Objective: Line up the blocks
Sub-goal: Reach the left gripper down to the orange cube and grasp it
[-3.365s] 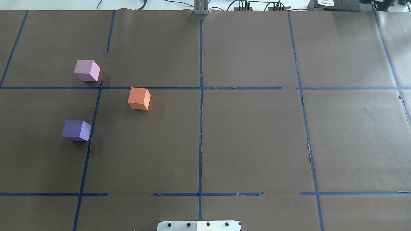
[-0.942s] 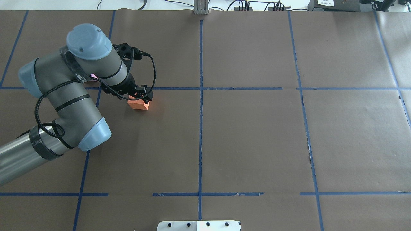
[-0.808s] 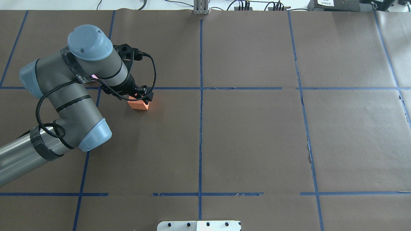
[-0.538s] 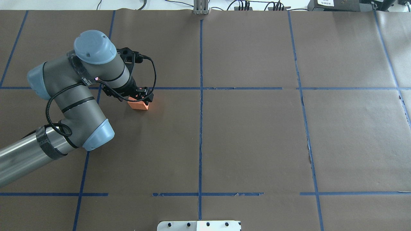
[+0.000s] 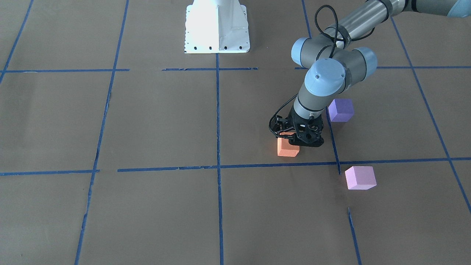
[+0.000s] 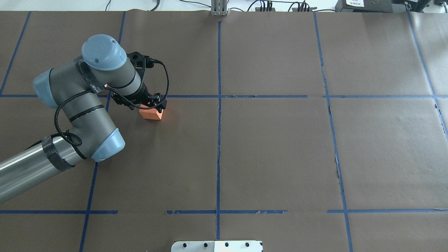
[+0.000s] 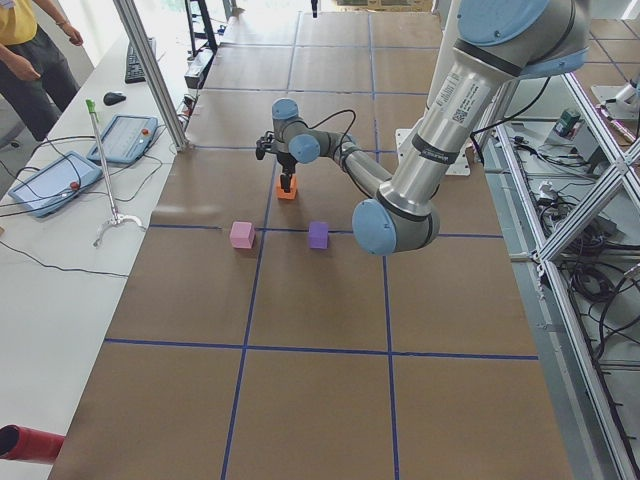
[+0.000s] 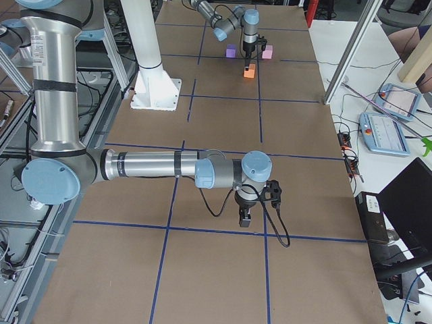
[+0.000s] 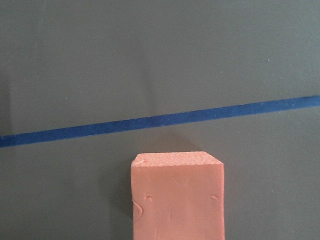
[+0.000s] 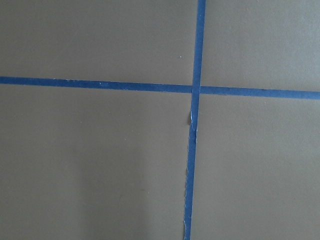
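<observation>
The orange block sits on the brown paper, also seen in the overhead view and filling the bottom of the left wrist view. My left gripper is directly over it, jaws apart on either side of its top, the block resting on the table. The violet-purple block and the pale pink block stand apart on the robot's left side; my left arm hides them in the overhead view. My right gripper hangs over bare paper far from the blocks; it is empty, but I cannot tell whether it is open or closed.
Blue tape lines divide the brown paper into a grid. The white robot base stands at the table's near edge. Tablets and cables lie on a side desk beyond the table's far edge.
My left arm came in over the orange block. In the last second its elbow shifted right while the gripper stayed at the block. The blocks have not moved.
</observation>
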### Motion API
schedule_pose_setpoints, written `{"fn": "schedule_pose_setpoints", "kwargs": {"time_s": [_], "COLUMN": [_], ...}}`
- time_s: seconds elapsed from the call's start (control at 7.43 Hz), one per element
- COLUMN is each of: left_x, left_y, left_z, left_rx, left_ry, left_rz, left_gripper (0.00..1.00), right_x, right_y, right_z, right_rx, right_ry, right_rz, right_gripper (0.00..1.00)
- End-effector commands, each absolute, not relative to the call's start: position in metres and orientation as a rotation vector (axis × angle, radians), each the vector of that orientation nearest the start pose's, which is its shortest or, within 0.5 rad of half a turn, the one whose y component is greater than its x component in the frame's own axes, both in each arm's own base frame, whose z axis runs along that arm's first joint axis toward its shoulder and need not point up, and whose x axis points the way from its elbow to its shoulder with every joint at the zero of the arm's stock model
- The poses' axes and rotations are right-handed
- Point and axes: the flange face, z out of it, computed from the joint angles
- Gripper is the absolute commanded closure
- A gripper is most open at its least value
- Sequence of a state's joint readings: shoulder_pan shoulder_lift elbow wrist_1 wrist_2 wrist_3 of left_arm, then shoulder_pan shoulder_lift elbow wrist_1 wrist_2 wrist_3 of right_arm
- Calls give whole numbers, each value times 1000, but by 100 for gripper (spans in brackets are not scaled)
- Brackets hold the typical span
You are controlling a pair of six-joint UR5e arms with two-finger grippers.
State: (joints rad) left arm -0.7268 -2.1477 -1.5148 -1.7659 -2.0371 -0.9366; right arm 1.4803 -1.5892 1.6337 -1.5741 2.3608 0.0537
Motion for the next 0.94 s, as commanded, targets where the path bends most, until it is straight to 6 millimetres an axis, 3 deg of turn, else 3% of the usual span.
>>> {"fn": "schedule_pose_setpoints", "kwargs": {"time_s": [0.0,0.27,0.54,0.81], "left_x": [475,486,490,497], "left_y": [-541,-550,-554,-555], "left_z": [336,347,345,348], "left_rx": [91,100,103,99], "left_ry": [826,827,823,818], "left_rz": [71,73,71,73], "left_gripper": [2,7,12,23], "right_x": [18,18,18,18], "right_y": [-490,-490,-490,-490], "right_z": [636,636,636,636], "right_rx": [-19,-19,-18,-19], "right_ry": [-791,-791,-791,-791], "right_rz": [-51,-51,-51,-51], "right_gripper": [0,0,0,0]}}
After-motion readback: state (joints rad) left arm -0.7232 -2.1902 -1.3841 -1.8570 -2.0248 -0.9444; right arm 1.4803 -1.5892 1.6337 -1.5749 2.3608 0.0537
